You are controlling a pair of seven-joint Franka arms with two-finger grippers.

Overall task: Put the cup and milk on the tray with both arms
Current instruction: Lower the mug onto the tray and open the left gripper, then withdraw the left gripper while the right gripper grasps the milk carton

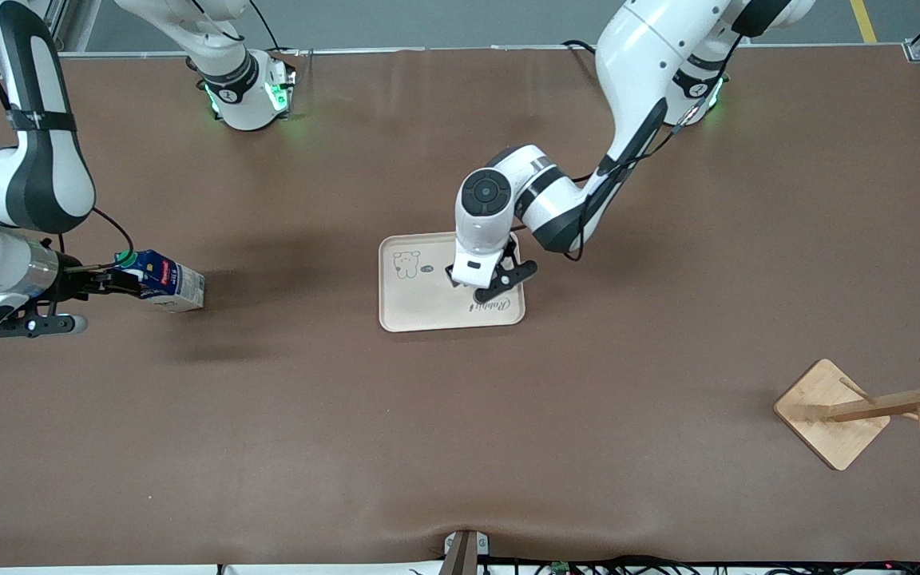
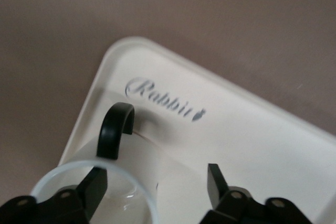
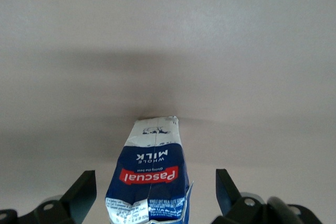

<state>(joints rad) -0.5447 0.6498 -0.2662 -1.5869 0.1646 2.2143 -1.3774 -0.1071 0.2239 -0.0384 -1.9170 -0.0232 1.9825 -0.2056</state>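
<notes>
In the front view, the left arm's wrist hides the cup (image 2: pixel 100 192) on the tray (image 1: pixel 416 307). The left wrist view cuts off the cup's lower rim. The right wrist view cuts off the milk (image 3: pixel 151 182) cap.

The big brown table (image 1: pixel 460 447) holds three things — a cream tray (image 1: pixel 416 307) in the middle of the picture, a blue milk carton (image 1: pixel 166 281) at the middle left, and a wooden rack (image 1: pixel 831 415) at the lower right.

Cream tray (image 1: pixel 416 315) with cartoon animal; dark-blue, red-labelled milk (image 1: pixel 163 281); white, black-handled cup (image 2: pixel 113 182)
</notes>
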